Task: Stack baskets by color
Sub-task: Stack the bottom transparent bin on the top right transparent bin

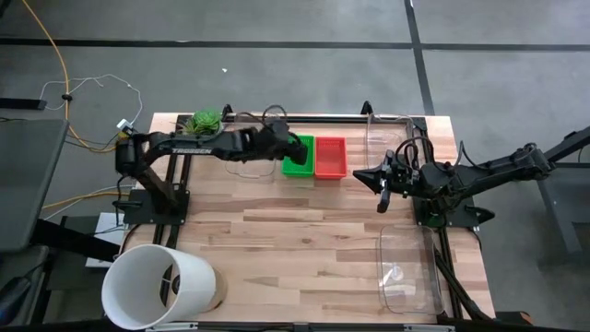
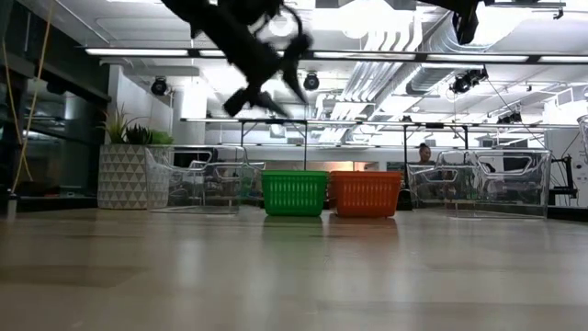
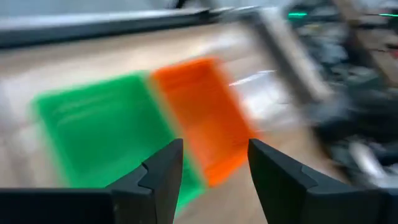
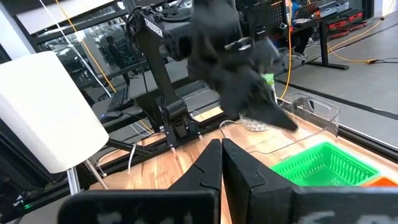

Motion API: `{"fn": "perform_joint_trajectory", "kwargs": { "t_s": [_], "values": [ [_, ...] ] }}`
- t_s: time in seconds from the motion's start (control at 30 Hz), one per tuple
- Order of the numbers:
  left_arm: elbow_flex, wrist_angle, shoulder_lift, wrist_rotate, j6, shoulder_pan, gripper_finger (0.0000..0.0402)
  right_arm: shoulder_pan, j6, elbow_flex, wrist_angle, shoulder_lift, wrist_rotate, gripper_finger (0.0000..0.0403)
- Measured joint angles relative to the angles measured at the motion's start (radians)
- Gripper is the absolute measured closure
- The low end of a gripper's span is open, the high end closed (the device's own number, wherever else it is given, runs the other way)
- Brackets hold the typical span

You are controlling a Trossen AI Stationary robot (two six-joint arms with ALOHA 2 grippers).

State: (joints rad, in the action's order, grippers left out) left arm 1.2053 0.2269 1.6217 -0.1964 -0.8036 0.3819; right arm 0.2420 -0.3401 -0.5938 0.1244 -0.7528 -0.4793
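Two baskets, green (image 1: 297, 154) and red (image 1: 330, 156), sat touching at the tabletop's (image 1: 304, 231) far edge. We found the left gripper (image 1: 297, 150) parted and empty above the green one; the right gripper (image 1: 383, 191) was closed, empty.

Green basket (image 1: 297, 156) and red basket (image 1: 330, 156): shallow rectangular, perforated sides, upright, open side up, flat on the table's far edge. Side by side, long sides touching or just about, can't tell which. Green sits directly under and just ahead of the left gripper (image 1: 293, 148), which hangs above it with fingers apart, nothing held. Red is just beyond green, on the side toward the right gripper (image 1: 382, 189), well apart from it.
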Motion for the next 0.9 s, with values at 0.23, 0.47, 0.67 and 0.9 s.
{"fn": "perform_joint_trajectory", "kwargs": {
  "t_s": [0.23, 0.47, 0.67, 0.9],
  "values": [
    [0.000, -0.187, -0.189, 0.165, 0.309, 0.019, 0.0236, 0.000, 0.000, 0.000, 0.023, 0.000, 0.000, 0.0403],
    [0.000, -0.166, -0.388, 0.198, 0.581, -0.089, 0.0236, 0.000, 0.005, 0.000, 0.056, 0.000, 0.000, 0.0403],
    [0.001, -0.088, -0.451, 0.235, 0.680, -0.182, 0.0236, 0.000, 0.037, 0.000, 0.107, 0.000, -0.011, 0.0403],
    [-0.077, -0.134, -0.472, 0.241, 0.703, -0.220, 0.0236, 0.000, 0.043, 0.000, 0.113, 0.000, -0.044, 0.0403]
  ]
}}
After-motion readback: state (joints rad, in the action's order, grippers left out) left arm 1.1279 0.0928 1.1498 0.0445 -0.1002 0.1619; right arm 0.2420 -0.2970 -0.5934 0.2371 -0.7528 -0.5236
